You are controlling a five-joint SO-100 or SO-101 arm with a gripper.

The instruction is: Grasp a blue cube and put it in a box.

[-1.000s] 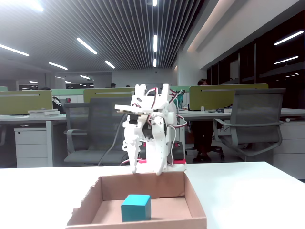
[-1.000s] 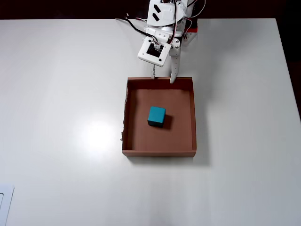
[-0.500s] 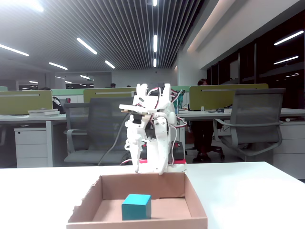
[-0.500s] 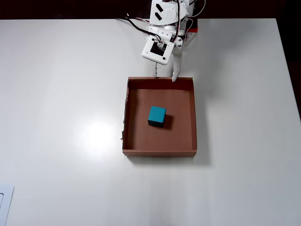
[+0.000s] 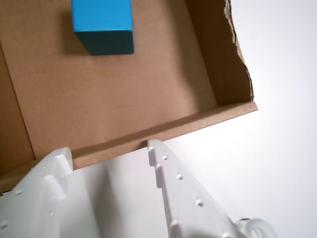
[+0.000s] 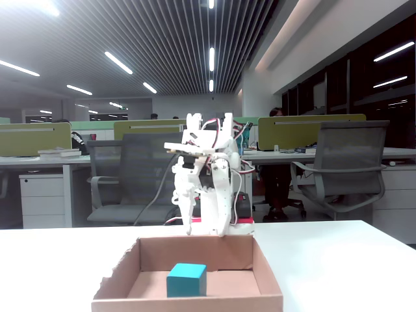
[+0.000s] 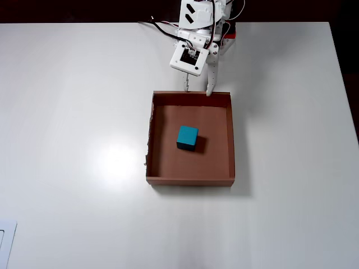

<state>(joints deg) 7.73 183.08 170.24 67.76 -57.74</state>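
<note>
One small teal-blue matte cube (image 7: pixel 187 138) sits on the floor of the shallow brown cardboard box (image 7: pixel 230 140), near its middle and apart from all four low walls in the overhead view. On the box's left edge in that view the wall is rough-cut and ragged; the white table (image 7: pixel 73 112) around it is bare. At the box's far edge, the white two-finger gripper (image 7: pixel 197 91) hovers just outside the wall, jaws apart and holding nothing, as the wrist view (image 5: pixel 106 151) confirms. The placing step looks complete: the cube lies inside and free. The next move, by this judgement, calls only for the arm to pull clear without nudging the cardboard.
</note>
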